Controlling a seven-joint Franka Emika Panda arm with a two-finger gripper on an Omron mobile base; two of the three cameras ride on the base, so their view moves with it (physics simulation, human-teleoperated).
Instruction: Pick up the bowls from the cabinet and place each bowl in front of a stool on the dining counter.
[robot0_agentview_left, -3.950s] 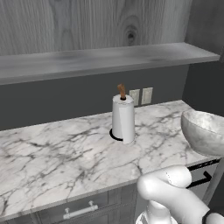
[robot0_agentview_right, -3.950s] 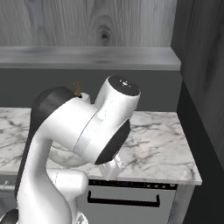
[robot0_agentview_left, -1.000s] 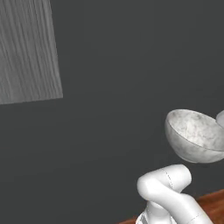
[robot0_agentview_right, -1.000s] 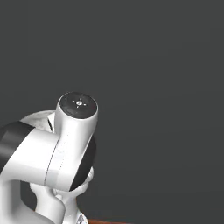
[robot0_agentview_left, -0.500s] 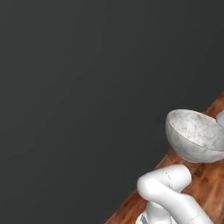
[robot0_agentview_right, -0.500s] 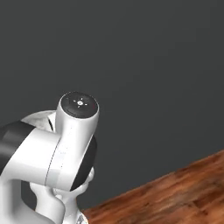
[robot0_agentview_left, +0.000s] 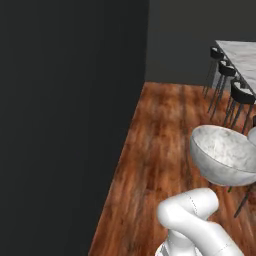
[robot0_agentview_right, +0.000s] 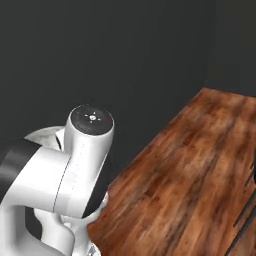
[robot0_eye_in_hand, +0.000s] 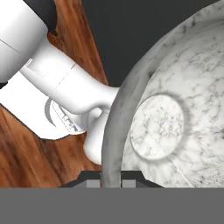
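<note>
A: Far left: dark wall (robot0_agentview_left: 70, 125), nothing more. Next, wooden floor (robot0_agentview_left: 160, 150) running toward the back.

B: And past the floor?

A: Stools (robot0_agentview_left: 226, 70) in a row, tucked along the edge of the dining counter (robot0_agentview_left: 242, 55) at the upper right. Placed so, presumably, to mark where each bowl belongs: one in front of each seat.

B: Then the marbled bowl?

A: Marbled bowl (robot0_agentview_left: 225, 155) at the right of the left base view, carried in the air above the floor, well apart from the counter. Tilted, mouth turned up and sideways. Likely because gripped by the rim rather than cradled from below.

B: Jaws?

A: Gripper (robot0_eye_in_hand: 111, 180) clamped on the rim of the bowl, one fingertip (robot0_eye_in_hand: 92, 183) outside the wall and one inside, seen at the bottom of the hand view. Nearly together, as a thin rim demands.

B: Stage of the job?

A: Carrying, by the look of it. Bowl off the shelf, not yet set down. Counter off ahead to the right.
</note>
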